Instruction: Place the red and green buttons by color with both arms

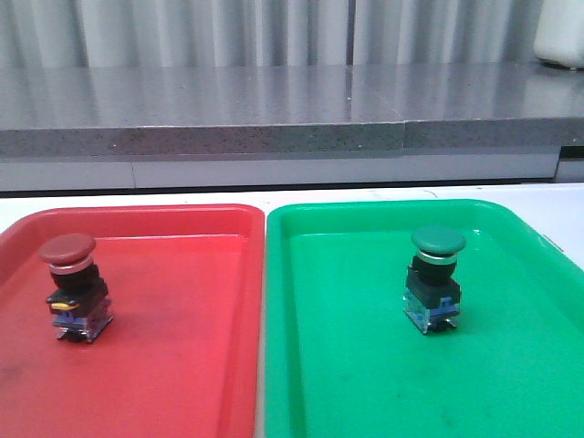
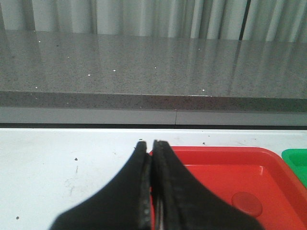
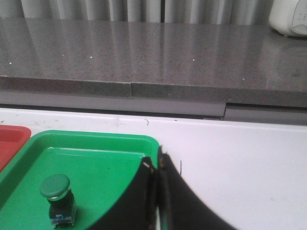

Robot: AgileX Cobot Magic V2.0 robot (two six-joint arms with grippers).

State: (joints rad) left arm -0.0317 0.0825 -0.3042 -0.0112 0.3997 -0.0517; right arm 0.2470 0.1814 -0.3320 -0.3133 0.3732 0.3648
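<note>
The dark red button (image 1: pixel 71 283) stands upright in the red tray (image 1: pixel 182 365), near its left side. The green button (image 1: pixel 436 278) stands upright in the green tray (image 1: pixel 365 383); it also shows in the right wrist view (image 3: pixel 57 199). Neither arm shows in the front view. My left gripper (image 2: pixel 149 143) is shut and empty, above the far left corner of the red tray (image 2: pixel 230 167); the red button's cap (image 2: pixel 247 204) peeks in low at the right. My right gripper (image 3: pixel 156 160) is shut and empty, over the green tray's far right corner (image 3: pixel 120 143), well apart from the green button.
The two trays lie side by side on a white table (image 1: pixel 274 196). A grey stone ledge (image 1: pixel 274 128) runs along the back, with curtains behind. A white appliance (image 1: pixel 561 32) stands on the ledge at the far right.
</note>
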